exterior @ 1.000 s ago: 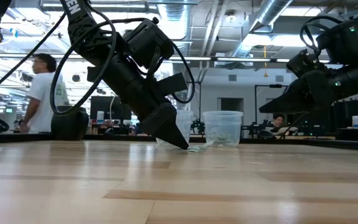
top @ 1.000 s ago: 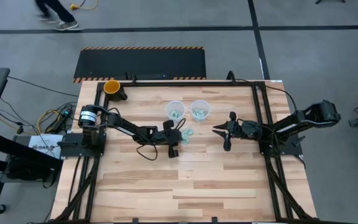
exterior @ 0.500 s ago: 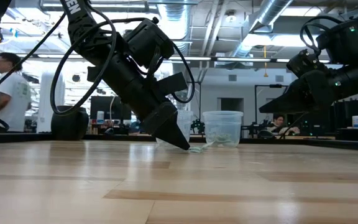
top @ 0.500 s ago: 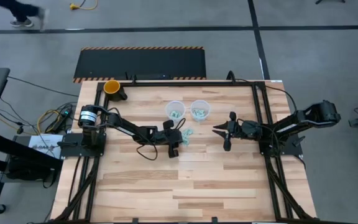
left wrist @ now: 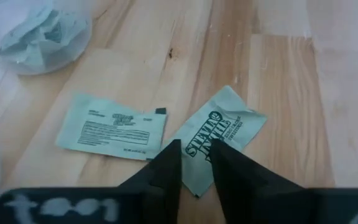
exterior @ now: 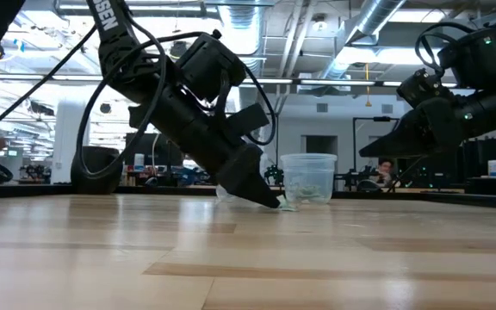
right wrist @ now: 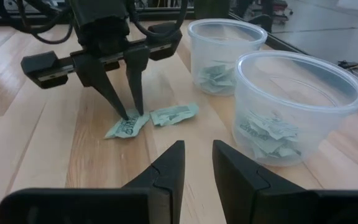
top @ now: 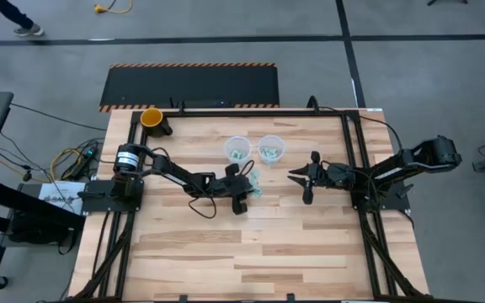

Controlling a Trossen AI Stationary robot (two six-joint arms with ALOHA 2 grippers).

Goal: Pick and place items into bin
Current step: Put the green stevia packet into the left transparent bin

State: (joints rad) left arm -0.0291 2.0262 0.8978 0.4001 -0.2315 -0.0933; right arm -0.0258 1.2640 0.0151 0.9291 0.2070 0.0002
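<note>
Left gripper [left wrist: 191, 163] down on the desk [top: 251, 244] — fingers slightly parted, straddling one green packet [left wrist: 219, 140], another packet [left wrist: 112, 127] just beside, near two clear cups [right wrist: 298, 106]. Right gripper [right wrist: 194, 163] hovering apart, fingers parted, empty.

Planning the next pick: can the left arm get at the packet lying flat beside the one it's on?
Probably yes. The left pincer stands open over one packet, and the other packet lies right beside it on bare table, nothing between.

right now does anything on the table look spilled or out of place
Two green-and-white packets lie loose on the wood beside the two clear cups, which already hold others. The left gripper, fingers parted, is down over one of them. Nothing looks damaged or tipped.
</note>
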